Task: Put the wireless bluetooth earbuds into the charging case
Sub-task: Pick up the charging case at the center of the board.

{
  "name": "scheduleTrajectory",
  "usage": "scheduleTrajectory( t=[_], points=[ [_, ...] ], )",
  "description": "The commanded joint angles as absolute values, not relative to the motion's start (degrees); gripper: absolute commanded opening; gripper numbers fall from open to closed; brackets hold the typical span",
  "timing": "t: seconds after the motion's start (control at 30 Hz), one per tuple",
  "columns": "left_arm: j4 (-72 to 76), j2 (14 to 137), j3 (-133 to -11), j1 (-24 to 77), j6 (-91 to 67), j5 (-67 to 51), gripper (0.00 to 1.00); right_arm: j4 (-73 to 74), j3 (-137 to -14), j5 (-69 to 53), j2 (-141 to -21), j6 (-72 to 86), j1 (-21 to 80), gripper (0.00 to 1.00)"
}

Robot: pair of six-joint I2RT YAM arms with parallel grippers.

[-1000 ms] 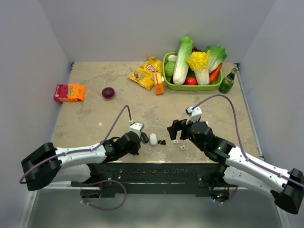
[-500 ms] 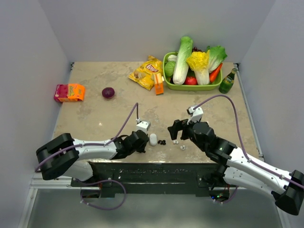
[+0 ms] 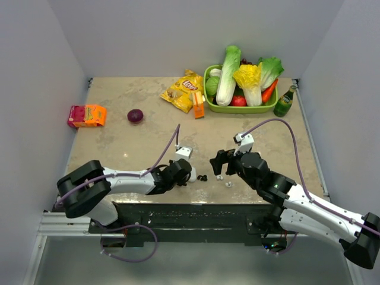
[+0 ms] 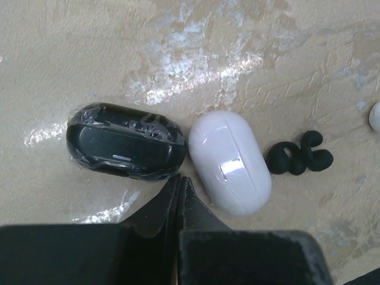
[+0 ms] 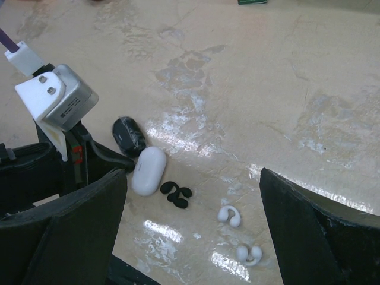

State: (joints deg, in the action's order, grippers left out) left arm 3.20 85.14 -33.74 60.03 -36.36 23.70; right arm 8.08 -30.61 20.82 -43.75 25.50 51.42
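Two robot arms are working at the near edge of a marbled table (image 3: 119, 148), where two pill-shaped charging cases and four loose earbuds are lying in the lower middle of the overhead view. The left gripper (image 4: 180, 181) is reaching in from the lower left with its fingers (image 4: 157, 211) pressed together on nothing, the tips pointing at the gap between the cases; whether they are touching either case cannot be told. In the left wrist view the black case (image 4: 124, 148), which is wearing a crinkled clear film, is sitting left of centre, touching or just beside the white case (image 4: 230, 161). Both cases are lying closed. The black earbuds (image 4: 298, 157) are lying as a touching pair just right of the white case.

The right gripper (image 3: 218, 160) is hovering just right of the cluster, with its fingers (image 5: 77, 231) spread wide and holding nothing. In its wrist view the white earbuds (image 5: 228, 216) are lying apart from each other in the lower centre, one nearer the bottom edge, both below and right of the black pair.

In the upper part of the overhead view, a green basket (image 3: 237, 109) of vegetables, a bottle (image 3: 284, 102), a chip bag (image 3: 184, 89) and an orange-and-pink package (image 3: 86, 115) are sitting well apart from the cases.
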Motion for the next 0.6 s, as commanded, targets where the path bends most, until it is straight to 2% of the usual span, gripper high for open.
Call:
scheduleTrajectory(
  t=[0.0,0.07,0.17,0.2,0.27,0.3,0.47,0.5,0.57],
  points=[
    [3.25,86.83,-38.23,59.77,-35.07,27.51,0.0,7.47,-30.94,20.13,-43.59,25.66,51.5,0.96],
    [2.64,86.66,-39.46,59.77,-34.54,28.3,0.01,7.65,-31.02,20.13,-43.59,25.66,51.5,0.96],
    [1.59,84.48,-39.46,59.77,-34.1,29.53,0.1,8.0,-31.11,20.3,-43.24,25.66,51.5,0.96],
    [1.23,83.68,-39.29,59.77,-34.1,29.88,0.18,8.0,-31.11,20.22,-43.07,25.75,51.5,0.96],
    [0.09,80.53,-38.68,59.77,-33.84,30.93,0.3,8.0,-31.03,20.3,-42.89,25.75,51.59,0.96],
    [0.09,79.29,-38.5,59.77,-34.01,31.46,0.42,7.91,-31.03,20.3,-42.89,25.75,51.5,0.96],
    [-6.84,73.13,-38.14,59.77,-35.24,35.76,0.73,7.38,-30.85,19.95,-43.42,25.66,51.5,0.96],
    [-7.99,72.86,-38.23,59.77,-36.03,36.82,0.88,7.21,-30.85,19.95,-43.59,25.66,51.5,0.96],
    [-10.18,73.38,-38.76,59.59,-38.66,39.45,0.99,7.03,-30.85,19.69,-43.86,25.66,51.5,0.96]
  ],
)
